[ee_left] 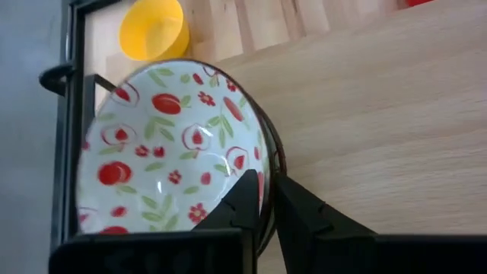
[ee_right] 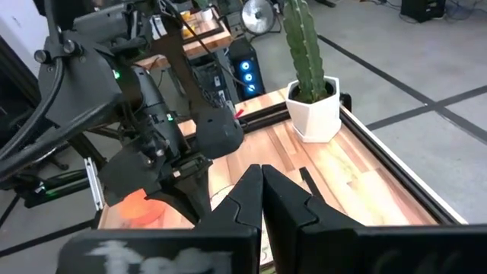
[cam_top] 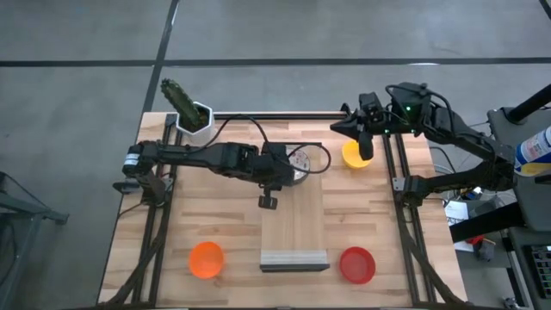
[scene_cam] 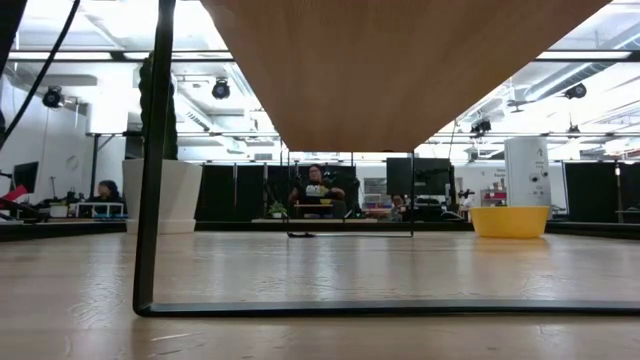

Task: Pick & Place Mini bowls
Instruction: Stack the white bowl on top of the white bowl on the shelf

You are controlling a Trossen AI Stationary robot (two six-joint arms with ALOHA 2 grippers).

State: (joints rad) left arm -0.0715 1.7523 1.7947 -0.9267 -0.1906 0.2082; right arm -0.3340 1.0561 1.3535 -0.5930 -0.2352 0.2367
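Mini bowls number four in view on the bench [cam_top: 362, 215]: one yellow bowl [cam_top: 355, 155], one orange bowl [cam_top: 206, 259], one red bowl [cam_top: 357, 264] and one white fruit-patterned bowl [ee_left: 167, 148]. At mid-bench the left gripper [ee_left: 262, 202] straddles the patterned bowl's rim, fingers slightly parted. The right gripper [ee_right: 262, 190], fingers pressed together and empty, hovers above the yellow bowl.

From my low camera I look across the wooden worktop [scene_cam: 320, 270]. A yellow mini bowl [scene_cam: 510, 221] sits at the right. A thin black metal frame [scene_cam: 150, 180] stands close in front, under a raised wooden board [scene_cam: 400, 70]. Beyond, a seated person [scene_cam: 317, 190] faces me.
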